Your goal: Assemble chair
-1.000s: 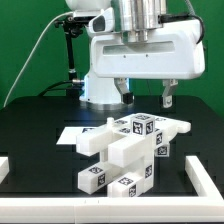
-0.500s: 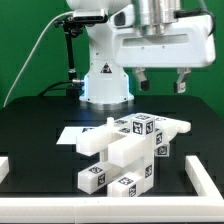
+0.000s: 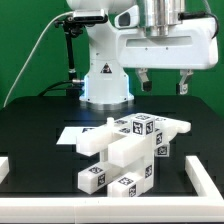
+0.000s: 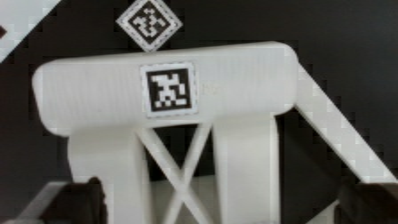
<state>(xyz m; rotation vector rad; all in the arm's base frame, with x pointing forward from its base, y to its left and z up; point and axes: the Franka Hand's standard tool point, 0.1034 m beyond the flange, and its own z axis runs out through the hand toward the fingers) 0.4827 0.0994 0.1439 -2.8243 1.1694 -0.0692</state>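
- Gripper (image 3: 164,87) hangs above the chair (image 3: 128,152), jaws spread wide, holding nothing.
- Chair sits mid-table, beside the marker board (image 3: 76,133); its X-braced back (image 4: 169,140) fills the wrist view.
- We judge the next grasp needs centring over one part and a straight descent.

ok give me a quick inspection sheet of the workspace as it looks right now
surface: black table, bare apart from the items below
job's things: white chair lying on the table, tagged parts joined; the wrist view shows its X-braced back panel
clutter: nothing seen; the marker board lies flat behind the chair
pincer: pincer hangs open above the chair, holding nothing, clear of it
cables: white cable runs down from the stand at the exterior view's left
surroundings: green backdrop; thin white border frame around the table edge
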